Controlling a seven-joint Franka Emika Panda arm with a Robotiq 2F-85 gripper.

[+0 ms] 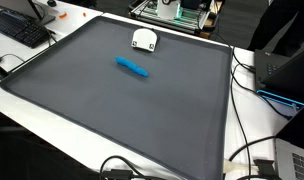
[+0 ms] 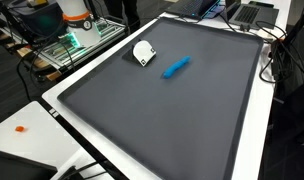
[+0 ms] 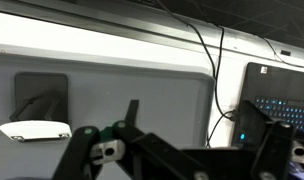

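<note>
Jaws wide apart low in wrist view, blue marker (image 1: 132,67) on grey mat (image 1: 92,115)

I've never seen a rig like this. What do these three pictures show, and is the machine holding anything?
This is a robot arm's workplace. Two pictures come from cameras outside the robot, looking down at a dark mat from different places; part of the arm shows at their top edge. On the mat lie a blue stick, perhaps a marker, and a small white object, not touching. The third comes from a camera on the robot's wrist: the dark parts along its bottom edge are the hand, open and empty. Beyond it are cables and a laptop.
</note>
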